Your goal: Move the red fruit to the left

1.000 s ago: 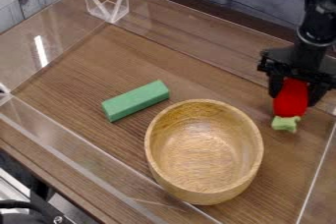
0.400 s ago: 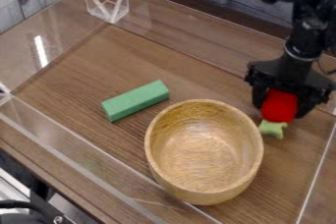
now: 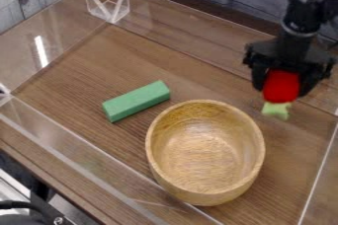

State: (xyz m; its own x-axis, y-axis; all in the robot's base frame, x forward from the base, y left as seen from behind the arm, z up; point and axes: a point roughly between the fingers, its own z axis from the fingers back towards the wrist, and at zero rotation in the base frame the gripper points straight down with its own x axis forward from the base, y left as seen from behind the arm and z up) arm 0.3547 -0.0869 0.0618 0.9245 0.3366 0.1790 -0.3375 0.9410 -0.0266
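The red fruit (image 3: pixel 279 92), a small bright red strawberry toy, hangs between the black fingers of my gripper (image 3: pixel 280 81) at the right of the table. Its light green cap (image 3: pixel 275 111) points down, close over the wood. The gripper points straight down and is shut on the fruit. The fruit is just right of and behind the far rim of the wooden bowl (image 3: pixel 158 132).
A flat green block (image 3: pixel 137 101) lies left of the bowl on the wooden tabletop (image 3: pixel 119 56). Clear plastic walls (image 3: pixel 40 41) fence the table, and a small clear stand (image 3: pixel 109 4) sits at the back left.
The gripper has moved left and then up, carrying the red fruit with it. The fruit's green cap now sits higher in the view than before.
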